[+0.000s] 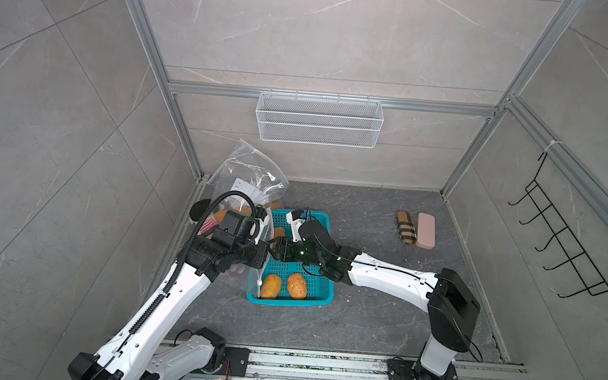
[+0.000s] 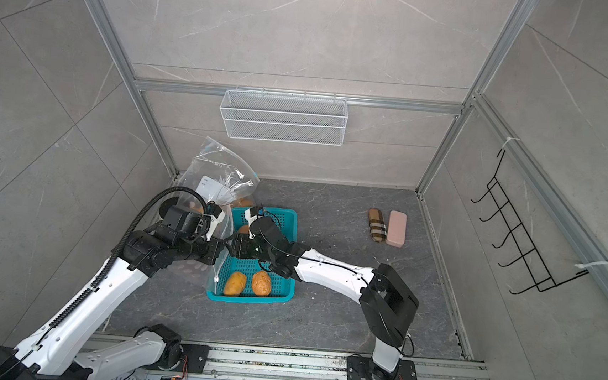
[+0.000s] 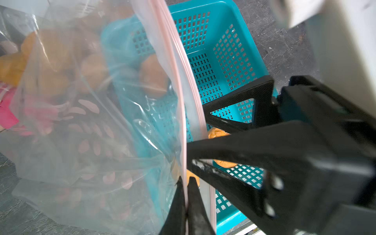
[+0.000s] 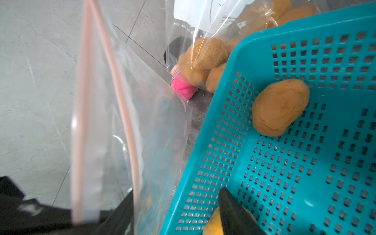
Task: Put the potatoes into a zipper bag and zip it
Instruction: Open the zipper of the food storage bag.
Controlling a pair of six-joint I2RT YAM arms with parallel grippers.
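A clear zipper bag (image 1: 248,175) lies at the back left and holds several potatoes (image 4: 205,55). My left gripper (image 3: 185,181) is shut on the rim of a second, empty bag with a pink zip strip and holds the mouth up beside the teal basket (image 1: 290,301). Three potatoes lie in the basket: two near its front (image 1: 271,286) (image 1: 296,286) and one further back (image 4: 280,107). My right gripper (image 4: 177,191) is at the bag's mouth over the basket's left side, part open. One of its fingers shows only through the film.
A pink plush doll (image 4: 182,88) lies against the bag. Two glasses cases, plaid (image 1: 405,226) and pink (image 1: 425,230), lie at the right. A wire basket (image 1: 319,119) hangs on the back wall and a black hook rack (image 1: 568,249) on the right wall.
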